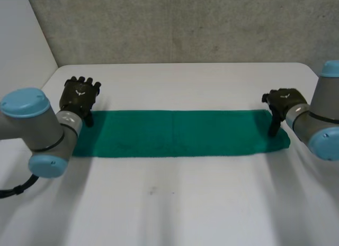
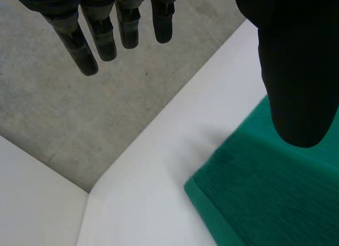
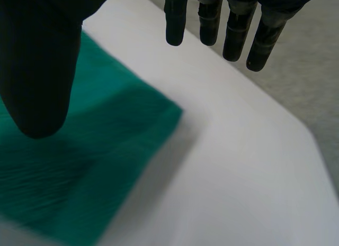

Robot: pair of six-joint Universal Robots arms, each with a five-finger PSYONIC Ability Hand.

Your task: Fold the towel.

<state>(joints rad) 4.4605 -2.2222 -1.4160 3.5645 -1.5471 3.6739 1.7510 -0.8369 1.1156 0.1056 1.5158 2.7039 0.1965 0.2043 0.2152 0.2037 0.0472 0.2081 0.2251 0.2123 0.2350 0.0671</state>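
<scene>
The green towel lies flat on the white table as a long strip running side to side, with a faint crease across its middle. The left hand hangs over the strip's far left corner and the right hand over its far right corner. Both hands are spread. In the left wrist view the fingers are straight and reach out past the towel's far edge, while the thumb sits above the cloth with a wide gap between them. The right wrist view shows the same pose mirrored. Neither hand pinches anything (whether a thumb tip touches the cloth I cannot tell).

The step in hand looks like letting go of the 2 far corners after laying a fold. To do it well, each hand should stay open and draw off so the far edge slides clear of thumb and fingers. If the strip is doubled, both layers need catching for the next fold, or the lower 1 will be left on the table. The right hand alone should then lift the right end, keeping the edge level so the fold lands square.
</scene>
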